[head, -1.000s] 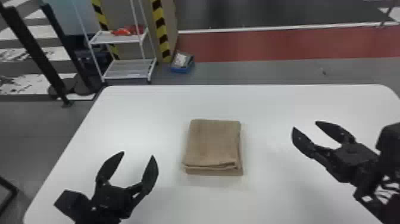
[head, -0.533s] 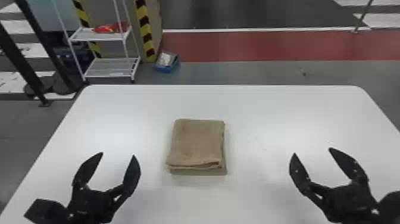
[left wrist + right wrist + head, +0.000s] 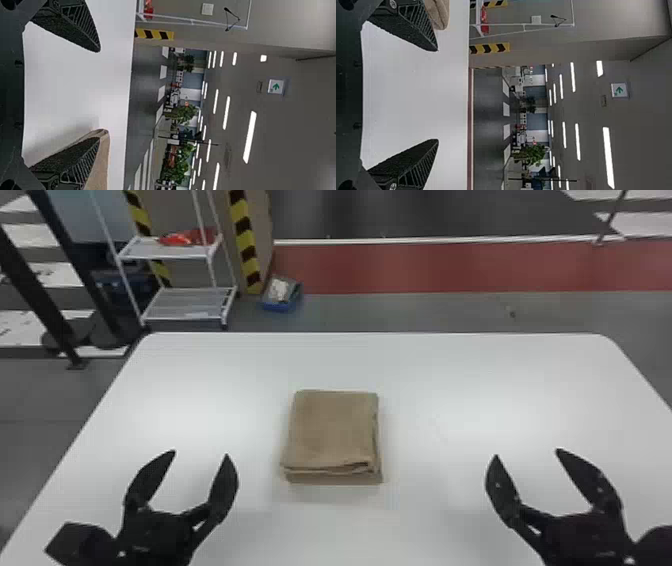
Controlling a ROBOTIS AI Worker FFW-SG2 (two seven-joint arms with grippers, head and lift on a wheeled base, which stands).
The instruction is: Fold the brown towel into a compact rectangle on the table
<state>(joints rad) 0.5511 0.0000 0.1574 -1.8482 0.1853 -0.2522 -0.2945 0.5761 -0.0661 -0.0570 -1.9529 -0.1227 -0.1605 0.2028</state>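
The brown towel point(image 3: 332, 430) lies folded as a thick, nearly square stack near the middle of the white table point(image 3: 475, 400), its layered edge toward the robot. To its left my left gripper point(image 3: 201, 455) stands open with nothing between its fingers; to its right my right gripper point(image 3: 526, 455) is open and also holds nothing. In the left wrist view, the towel point(image 3: 102, 166) shows beyond one finger of the left gripper point(image 3: 100, 93). A corner of the towel point(image 3: 440, 12) appears past a finger of the right gripper point(image 3: 438, 95).
Past the table's far edge stand a white wire shelf point(image 3: 187, 302) with red items and a pillar with yellow-black striping point(image 3: 245, 240). A blue box point(image 3: 281, 294) sits on the floor nearby. Black posts point(image 3: 60, 310) rise at the far left.
The head view has shifted, then the table and towel lie farther left in it than half a second ago. My right gripper has turned to point away from the robot. The towel keeps its folded shape.
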